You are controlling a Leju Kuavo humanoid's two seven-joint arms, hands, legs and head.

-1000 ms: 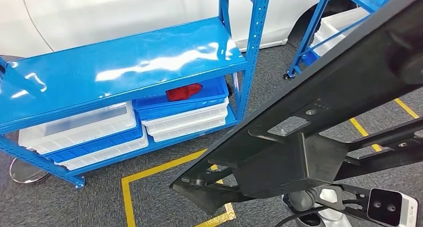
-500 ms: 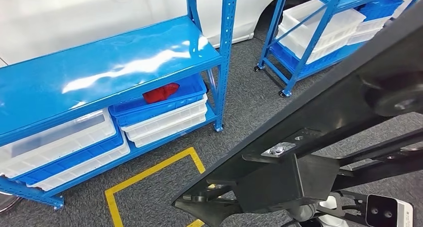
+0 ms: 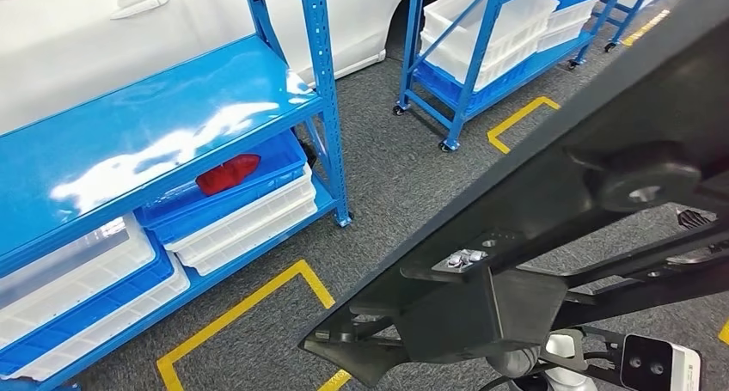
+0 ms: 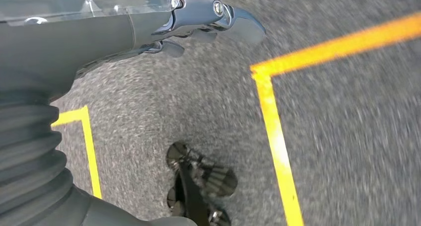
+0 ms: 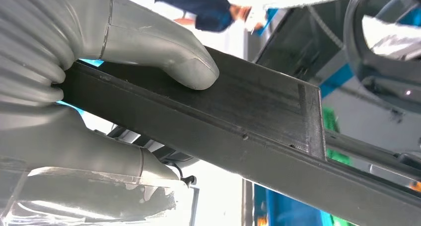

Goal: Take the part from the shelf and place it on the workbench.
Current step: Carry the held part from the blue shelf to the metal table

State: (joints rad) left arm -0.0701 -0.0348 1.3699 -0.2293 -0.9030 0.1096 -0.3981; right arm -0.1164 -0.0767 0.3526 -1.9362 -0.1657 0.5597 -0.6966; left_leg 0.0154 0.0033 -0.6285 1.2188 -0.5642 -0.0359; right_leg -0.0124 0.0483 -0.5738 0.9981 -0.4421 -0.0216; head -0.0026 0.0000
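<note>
Right wrist view, right hand (image 5: 124, 52) gripping part (image 5: 238, 131)

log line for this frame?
phase: carry | right robot hand: holds part | left robot hand: empty, over floor | shelf: to left

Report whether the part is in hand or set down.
In hand: the right hand grips the long black part, its thumb pressed on top.

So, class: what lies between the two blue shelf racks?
In the head view, bare grey carpet separates the near rack from the wheeled rack.
</note>
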